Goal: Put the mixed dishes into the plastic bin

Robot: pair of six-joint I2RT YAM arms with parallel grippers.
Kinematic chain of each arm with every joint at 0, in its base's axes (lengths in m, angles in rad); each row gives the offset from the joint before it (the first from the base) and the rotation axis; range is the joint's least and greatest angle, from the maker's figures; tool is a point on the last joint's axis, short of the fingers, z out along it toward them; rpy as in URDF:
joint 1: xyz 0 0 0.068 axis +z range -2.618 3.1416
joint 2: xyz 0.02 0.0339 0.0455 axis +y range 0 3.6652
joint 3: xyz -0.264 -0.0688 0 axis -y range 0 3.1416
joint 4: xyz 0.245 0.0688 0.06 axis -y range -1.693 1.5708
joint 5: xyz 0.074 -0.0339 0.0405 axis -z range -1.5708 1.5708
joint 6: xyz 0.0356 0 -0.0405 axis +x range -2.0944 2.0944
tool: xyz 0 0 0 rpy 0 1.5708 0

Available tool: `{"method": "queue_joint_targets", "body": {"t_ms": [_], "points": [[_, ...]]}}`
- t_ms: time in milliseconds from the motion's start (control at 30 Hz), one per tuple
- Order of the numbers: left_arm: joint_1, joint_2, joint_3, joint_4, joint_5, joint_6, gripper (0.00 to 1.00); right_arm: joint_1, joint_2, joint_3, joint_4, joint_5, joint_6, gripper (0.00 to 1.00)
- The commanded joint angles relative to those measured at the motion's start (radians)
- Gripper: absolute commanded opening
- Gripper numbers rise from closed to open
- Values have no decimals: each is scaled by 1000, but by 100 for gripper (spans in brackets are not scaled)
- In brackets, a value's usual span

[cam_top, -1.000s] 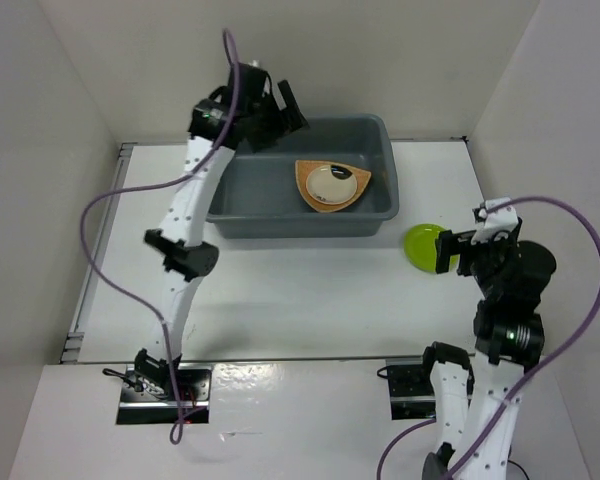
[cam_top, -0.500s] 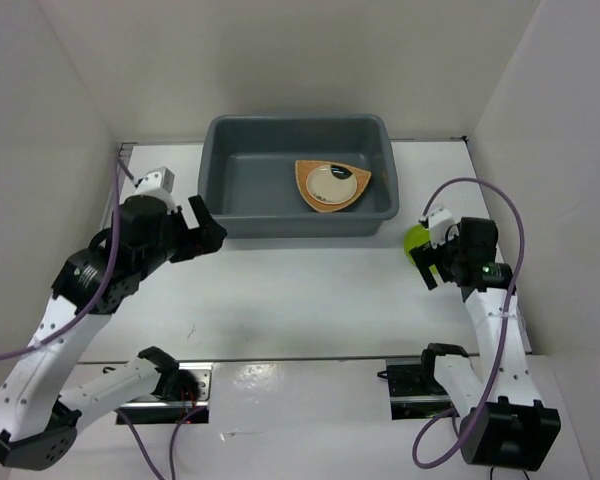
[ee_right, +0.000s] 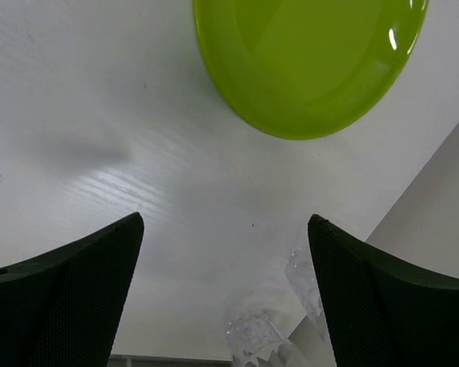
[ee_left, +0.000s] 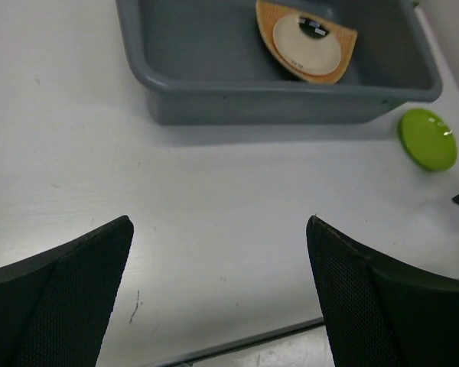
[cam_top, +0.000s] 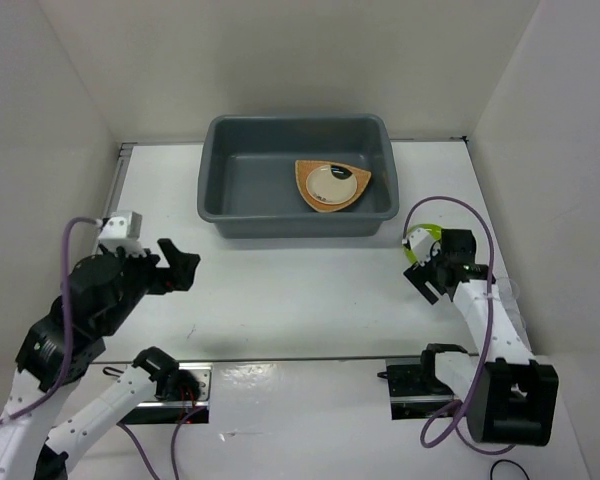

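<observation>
The dark grey plastic bin [cam_top: 212, 180] stands at the back middle of the table. In it lies the orange-tan woven plate [cam_top: 358, 187] with the cream bowl [cam_top: 329, 183] on top; the left wrist view shows the bin [ee_left: 252, 107], plate [ee_left: 340, 67] and bowl [ee_left: 302, 42]. The lime-green plate [cam_top: 418, 240] lies on the table right of the bin, partly hidden by my right arm; it also shows in both wrist views [ee_right: 306, 61] [ee_left: 427, 138]. My right gripper [cam_top: 418, 266] [ee_right: 225, 222] is open and empty, just short of this plate. My left gripper [cam_top: 183, 268] [ee_left: 219, 222] is open and empty over the near left table.
White walls enclose the table on the left, back and right. Two clear cups are by the right wall near my right arm [cam_top: 504, 291]. The right arm's purple cable [cam_top: 430, 208] loops above the green plate.
My left arm has pulled back from the bin's far left corner to the near left of the table. My right arm has swung down and in, its gripper now close to the lime-green plate.
</observation>
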Motion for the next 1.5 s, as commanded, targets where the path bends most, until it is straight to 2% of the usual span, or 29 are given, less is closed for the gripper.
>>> {"method": "queue_joint_targets", "body": {"t_ms": [0, 267, 467, 667, 833, 967, 1067, 1300, 1367, 1433, 1467], "points": [[3, -58, -13, 59, -40, 24, 100, 23, 89, 23, 129, 49, -44, 92], [3, -69, -13, 50, -100, 2, 100, 103, 307, 72, 222, 114, 0, 93], [3, -99, -22, 50, -130, -7, 100, 178, 441, 63, 307, 197, 61, 83], [3, -100, -22, 50, -140, -16, 100, 178, 478, 63, 344, 207, 83, 77], [3, -109, -22, 50, -150, -16, 100, 188, 487, 63, 356, 225, 83, 68], [3, -119, -22, 50, -160, -25, 100, 188, 498, 72, 365, 225, 83, 59], [3, -138, -31, 50, -170, -25, 100, 188, 507, 81, 356, 216, 83, 49], [3, -147, -31, 50, -170, -25, 100, 198, 527, 81, 357, 216, 110, 19], [3, -147, -31, 50, -170, -25, 100, 209, 527, 81, 358, 240, 123, 7], [3, -147, -31, 50, -170, -25, 100, 221, 536, 81, 358, 253, 132, 0], [3, -147, -31, 50, -170, -25, 100, 221, 525, 81, 358, 263, 132, 0]]}}
